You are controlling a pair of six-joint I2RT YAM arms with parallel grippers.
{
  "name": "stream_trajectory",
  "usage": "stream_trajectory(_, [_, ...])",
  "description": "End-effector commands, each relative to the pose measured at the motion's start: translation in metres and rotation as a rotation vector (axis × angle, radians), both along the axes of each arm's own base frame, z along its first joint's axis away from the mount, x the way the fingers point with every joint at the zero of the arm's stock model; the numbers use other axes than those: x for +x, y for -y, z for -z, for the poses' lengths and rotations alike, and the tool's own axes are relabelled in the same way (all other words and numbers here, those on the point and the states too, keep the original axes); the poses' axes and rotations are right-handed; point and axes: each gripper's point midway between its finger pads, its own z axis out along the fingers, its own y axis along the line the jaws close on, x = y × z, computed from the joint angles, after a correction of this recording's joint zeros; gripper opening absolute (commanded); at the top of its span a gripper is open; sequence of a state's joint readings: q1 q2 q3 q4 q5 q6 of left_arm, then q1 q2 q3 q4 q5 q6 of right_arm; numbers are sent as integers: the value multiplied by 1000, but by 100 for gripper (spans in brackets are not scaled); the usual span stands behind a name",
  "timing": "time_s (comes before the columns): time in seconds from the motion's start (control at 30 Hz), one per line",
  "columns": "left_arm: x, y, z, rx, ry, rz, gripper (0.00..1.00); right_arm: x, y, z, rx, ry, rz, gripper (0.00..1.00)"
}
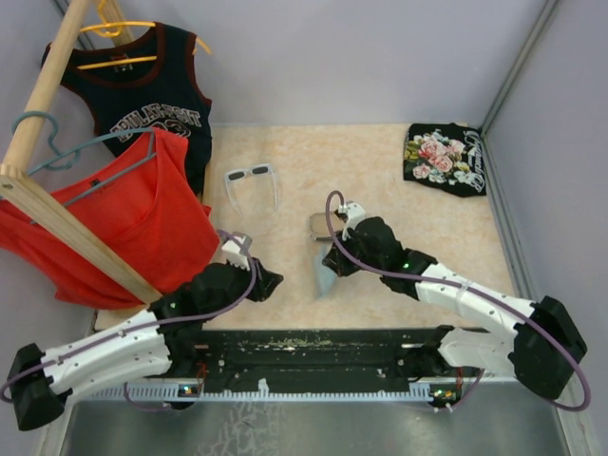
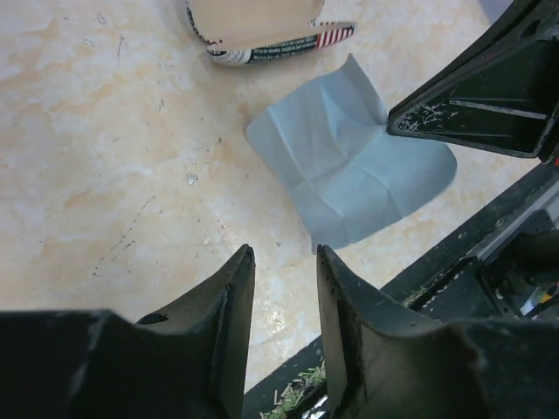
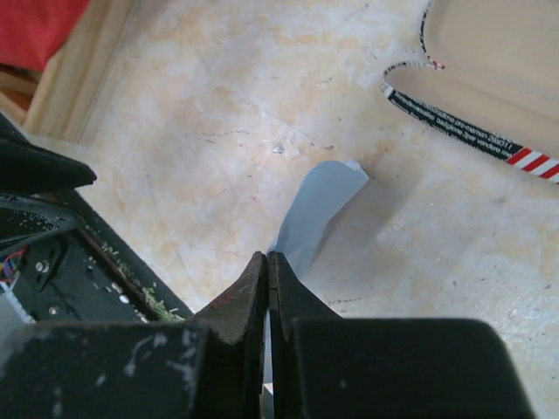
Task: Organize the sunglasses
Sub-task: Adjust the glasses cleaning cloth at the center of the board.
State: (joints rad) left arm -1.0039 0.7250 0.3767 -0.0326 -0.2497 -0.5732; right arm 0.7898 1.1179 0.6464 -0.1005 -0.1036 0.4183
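The white sunglasses [image 1: 251, 175] with dark lenses lie on the beige table at the back, arms unfolded, away from both grippers. My right gripper [image 3: 268, 259] is shut on an edge of the small light-blue cloth [image 3: 316, 212] and holds it hanging above the table. The cloth also shows in the top view [image 1: 326, 281] and in the left wrist view [image 2: 349, 166]. The open flag-print case [image 1: 321, 225] lies just behind the cloth; its tan inside shows in the right wrist view [image 3: 489, 70]. My left gripper [image 2: 284, 255] is open and empty, left of the cloth.
A wooden rack [image 1: 57, 214] with a red shirt [image 1: 123, 218] and a dark jersey [image 1: 142, 104] stands at the left. A floral black shirt [image 1: 445, 158] lies at the back right. The black base rail [image 1: 313, 356] runs along the near edge.
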Motion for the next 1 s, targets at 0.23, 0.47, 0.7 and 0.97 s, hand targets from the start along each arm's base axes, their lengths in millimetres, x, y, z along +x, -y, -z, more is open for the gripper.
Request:
stream_trajectory(0.23, [5,-32,-36,-59,56,-136,45,-34,-45,-87,110,133,-215,0])
stream_trajectory(0.47, [8,-54,-36,-60,38,-242,46,-57,-72,-98,200,95,-227,0])
stream_trajectory(0.7, [10,-53,-29,-25,37,-236,48,-20,-12,26,0,-70,82,0])
stream_trajectory(0.97, [8,-35,-4,31,-19,-181,48,-5,30,82,-195,-98,209,0])
